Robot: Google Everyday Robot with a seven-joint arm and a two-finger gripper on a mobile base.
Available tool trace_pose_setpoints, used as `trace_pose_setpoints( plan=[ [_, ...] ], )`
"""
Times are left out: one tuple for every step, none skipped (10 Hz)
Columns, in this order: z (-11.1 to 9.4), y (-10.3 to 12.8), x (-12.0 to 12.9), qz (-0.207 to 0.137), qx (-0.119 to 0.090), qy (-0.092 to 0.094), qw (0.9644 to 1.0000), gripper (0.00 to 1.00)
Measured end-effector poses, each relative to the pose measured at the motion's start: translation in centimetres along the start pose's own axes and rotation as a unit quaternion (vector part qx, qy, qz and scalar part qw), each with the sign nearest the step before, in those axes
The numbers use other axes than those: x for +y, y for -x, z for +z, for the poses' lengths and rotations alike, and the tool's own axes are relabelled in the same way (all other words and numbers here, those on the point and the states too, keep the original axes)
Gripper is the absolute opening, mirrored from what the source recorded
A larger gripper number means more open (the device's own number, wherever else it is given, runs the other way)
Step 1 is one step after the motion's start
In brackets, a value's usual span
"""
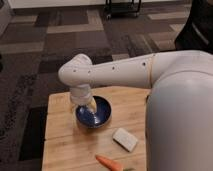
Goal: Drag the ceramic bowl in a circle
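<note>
Far picture-left I saw patterned carpet [30, 75], grey and brown patches. Next came the wooden table [57, 137], light planks, w/ a bare strip along its left side. Over the table's upper-left part the white arm [115, 72] bent at a rounded joint and turned straight down. At its end the gripper [91, 106] hung above the ceramic bowl [102, 116], seen against the bowl's left inner side, a tan tip showing against the blue. The wrist hid most of it, so though the gripper was partly open, I couldn't tell whether it had hold of anything. The bowl itself sat upright on the table, approx mid-board and nearer the back edge than the front, dark navy outside w/ a lighter blue inside. Front of the bowl, at the picture's lower edge, lay an orange carrot [109, 162], apart from the bowl. Just right of that and a bit further back lay a white rectangular block [124, 139], flat, angled, near the bowl but not touching. The robot's big white body [180, 125] filled the right side, covering the table's right end. Top centre-right, far back, stood a dark cart [122, 7]
</note>
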Motion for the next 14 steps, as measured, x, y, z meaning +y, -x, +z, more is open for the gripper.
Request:
trace_pose_setpoints(
  plan=[
    [0.0,0.0,0.0,0.000,0.000,0.000,1.0000,0.65],
    [0.0,0.0,0.0,0.000,0.000,0.000,1.0000,0.65],
    [0.0,0.0,0.0,0.000,0.000,0.000,1.0000,0.65],
    [0.0,0.0,0.0,0.000,0.000,0.000,1.0000,0.65],
    [0.0,0.0,0.0,0.000,0.000,0.000,1.0000,0.65],
    [0.0,0.0,0.0,0.000,0.000,0.000,1.0000,0.65],
    [0.0,0.0,0.0,0.000,0.000,0.000,1.0000,0.65],
    [0.0,0.0,0.0,0.000,0.000,0.000,1.0000,0.65],
    [0.0,0.0,0.0,0.000,0.000,0.000,1.0000,0.65],
    [0.0,0.0,0.0,0.000,0.000,0.000,1.0000,0.65],
    [0.4,0.2,-0.2,0.000,0.005,-0.005,1.0000,0.65],
    [0.9,0.5,0.2,-0.010,0.015,-0.015,0.9997,0.65],
    [0.9,0.8,0.2,-0.014,0.017,-0.020,0.9996,0.65],
    [1.0,1.3,0.2,-0.023,0.021,-0.027,0.9992,0.65]
  ],
)
